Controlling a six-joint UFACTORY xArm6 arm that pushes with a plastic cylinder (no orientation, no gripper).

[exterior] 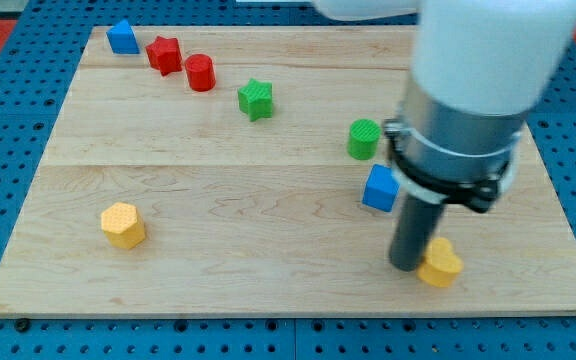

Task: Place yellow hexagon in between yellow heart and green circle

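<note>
One light, stiff hexagon slides easily; push its left face. Your tip touches the heart, well away from the circle; no gripper here.

No readable text, labels, brands, numbers or signs anywhere in camera view. Wooden board: bare grain only, no markings. Coloured blocks: plain faces, no lettering. Arm housing: plain white and grey, no logo visible. Blue perforated surface around board: holes only, no print.
</note>
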